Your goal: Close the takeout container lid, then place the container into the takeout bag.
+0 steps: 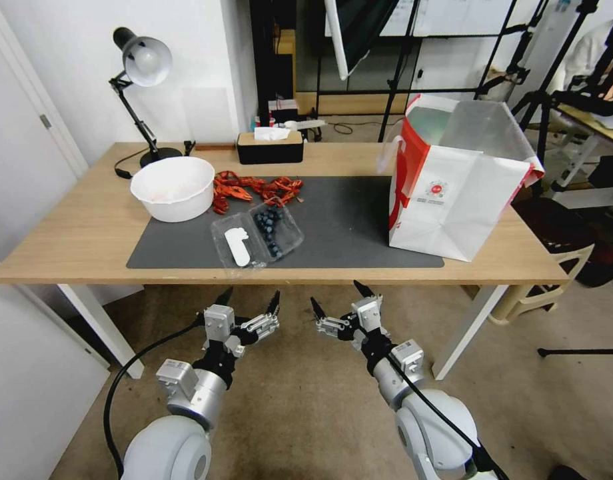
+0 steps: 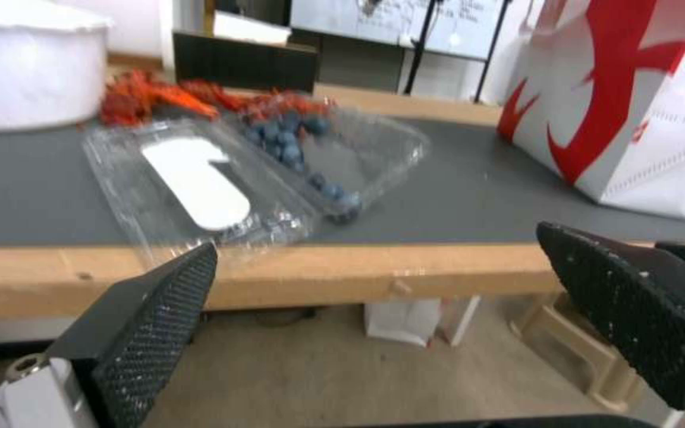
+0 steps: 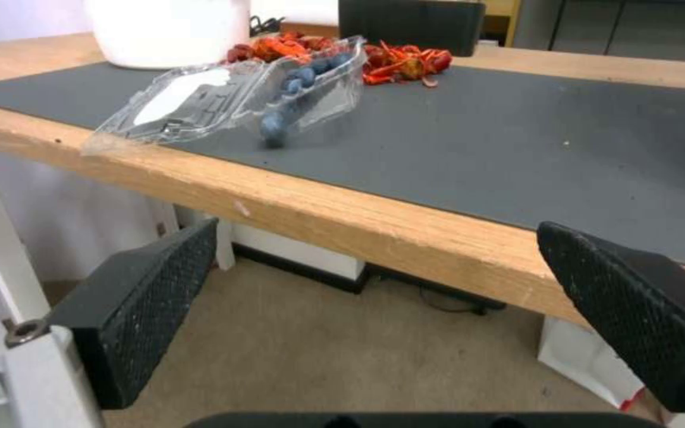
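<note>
The takeout container [image 1: 276, 229] lies open on the grey mat [image 1: 346, 220] near the table's front edge, with blueberries in its tray [image 2: 335, 151] [image 3: 311, 83]. Its lid [image 1: 234, 245] [image 2: 192, 184] [image 3: 184, 104] lies flat beside the tray, white label up. The takeout bag [image 1: 456, 180] [image 2: 636, 101] stands upright and open at the mat's right end. My left gripper [image 1: 250, 301] [image 2: 374, 315] hangs open just off the table edge, in front of the container. My right gripper [image 1: 334, 299] [image 3: 378, 309] is open too, beside it and just to the right.
A white bowl [image 1: 173, 189] and a pile of red crayfish [image 1: 253, 189] sit behind the container. A black tissue box [image 1: 270, 147] and a desk lamp [image 1: 143, 67] stand at the table's back. The mat between container and bag is bare.
</note>
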